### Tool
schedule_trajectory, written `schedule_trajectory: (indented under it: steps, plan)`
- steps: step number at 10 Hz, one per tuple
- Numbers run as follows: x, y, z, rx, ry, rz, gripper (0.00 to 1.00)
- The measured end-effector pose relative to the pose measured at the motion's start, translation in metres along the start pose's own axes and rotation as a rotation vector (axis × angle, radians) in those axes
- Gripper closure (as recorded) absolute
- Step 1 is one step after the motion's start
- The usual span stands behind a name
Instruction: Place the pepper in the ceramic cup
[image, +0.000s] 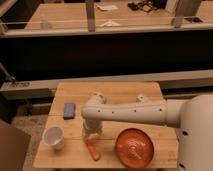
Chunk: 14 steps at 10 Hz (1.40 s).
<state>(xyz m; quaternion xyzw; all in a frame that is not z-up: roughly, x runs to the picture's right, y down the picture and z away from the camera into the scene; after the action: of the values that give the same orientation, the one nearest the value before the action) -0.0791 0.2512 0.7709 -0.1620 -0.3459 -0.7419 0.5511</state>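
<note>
Wooden table (115, 92), dark wall (125, 55) behind; long wooden counters (65, 12) beyond, speckled floor (24, 121)

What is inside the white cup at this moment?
Only white inner wall shows inside the ceramic cup; its deepest part is covered by its own wall. The pepper lies outside on the table, with the hand close over it.

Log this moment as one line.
stage: pre-grasp | gripper: low over pepper | pepper: on table, outside ceramic cup | ceramic cup: upright, left of pepper

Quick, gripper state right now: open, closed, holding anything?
Gripper: open, holding nothing; it hangs just above the pepper, which lies on the table, not in the ceramic cup.
</note>
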Motion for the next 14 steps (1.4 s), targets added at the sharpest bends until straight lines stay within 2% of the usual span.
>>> schedule_trajectory:
  steps: [1, 4, 5, 7, 8, 10, 12, 14]
  plan:
    - [-0.001, -0.003, -0.002, -0.003, 0.001, -0.013, 0.22]
    - [0.000, 0.000, -0.017, -0.003, 0.010, -0.019, 0.41]
    - [0.001, -0.002, -0.015, -0.001, 0.005, -0.022, 0.40]
    - [0.001, 0.000, 0.004, 0.001, -0.001, -0.030, 0.24]
    - [0.002, 0.000, 0.016, 0.004, -0.002, -0.033, 0.20]
    - [0.002, 0.003, 0.019, 0.005, 0.000, -0.031, 0.20]
    - [0.003, 0.004, 0.011, 0.009, -0.003, -0.043, 0.20]
    - [0.005, 0.005, 0.019, 0.010, -0.011, -0.043, 0.20]
